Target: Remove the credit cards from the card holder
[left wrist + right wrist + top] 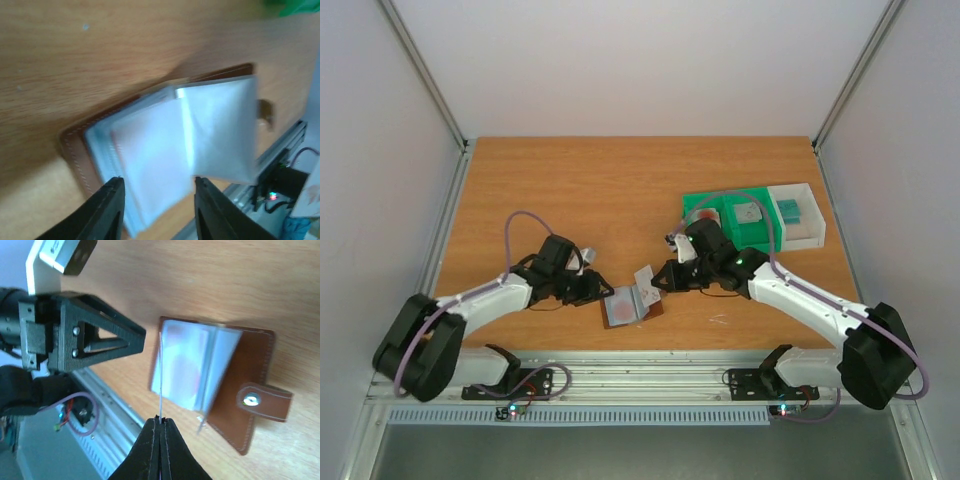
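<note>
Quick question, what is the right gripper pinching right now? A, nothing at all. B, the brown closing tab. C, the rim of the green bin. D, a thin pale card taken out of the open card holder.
D: in the right wrist view the right gripper has its fingertips shut on the thin pale card, seen edge-on at the open card holder; the closing tab lies free.

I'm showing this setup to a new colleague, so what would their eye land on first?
The open brown card holder lies at the near edge of the table. The right claw is shut on a card taken out of it, raised on edge, while the left claw stands open at the holder's other side. At far right, a green bin sits beside a white bin.
</note>
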You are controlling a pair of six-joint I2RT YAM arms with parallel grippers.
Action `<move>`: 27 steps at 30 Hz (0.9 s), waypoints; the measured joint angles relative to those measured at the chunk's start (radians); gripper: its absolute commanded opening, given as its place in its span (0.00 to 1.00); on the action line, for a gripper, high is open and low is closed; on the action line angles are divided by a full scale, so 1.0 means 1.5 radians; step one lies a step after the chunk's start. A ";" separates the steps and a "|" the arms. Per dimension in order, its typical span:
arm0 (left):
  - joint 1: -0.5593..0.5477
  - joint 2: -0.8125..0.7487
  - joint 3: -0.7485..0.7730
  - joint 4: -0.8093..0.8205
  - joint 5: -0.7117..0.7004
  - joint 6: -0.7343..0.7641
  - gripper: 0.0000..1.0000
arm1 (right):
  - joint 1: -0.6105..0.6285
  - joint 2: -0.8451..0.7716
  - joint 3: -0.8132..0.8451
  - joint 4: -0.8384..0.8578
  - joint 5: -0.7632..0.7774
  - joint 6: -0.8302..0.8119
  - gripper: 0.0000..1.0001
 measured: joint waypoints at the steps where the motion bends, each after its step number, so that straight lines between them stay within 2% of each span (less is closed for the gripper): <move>1: 0.000 -0.019 0.011 -0.022 -0.004 0.005 0.46 | 0.000 -0.007 0.009 -0.009 -0.013 -0.013 0.01; 4: 0.000 -0.091 0.062 -0.098 -0.010 0.023 0.52 | 0.000 -0.024 0.035 -0.039 -0.054 -0.055 0.01; 7: 0.000 -0.159 0.115 -0.147 0.011 0.051 0.54 | 0.000 -0.032 0.056 -0.065 -0.102 -0.091 0.01; 11: 0.000 -0.214 0.173 -0.186 0.105 0.087 0.54 | 0.000 -0.032 0.080 -0.084 -0.184 -0.128 0.01; 17: 0.000 -0.232 0.208 -0.250 0.222 0.131 0.54 | 0.000 -0.040 0.088 -0.082 -0.290 -0.146 0.01; 23: 0.000 -0.237 0.207 -0.282 0.295 0.151 0.48 | 0.000 -0.045 0.088 -0.063 -0.355 -0.146 0.01; 25: 0.000 -0.237 0.207 -0.282 0.310 0.152 0.41 | 0.000 -0.045 0.088 -0.055 -0.371 -0.145 0.01; 27: 0.000 -0.237 0.206 -0.282 0.321 0.155 0.29 | 0.000 -0.045 0.088 -0.047 -0.382 -0.143 0.01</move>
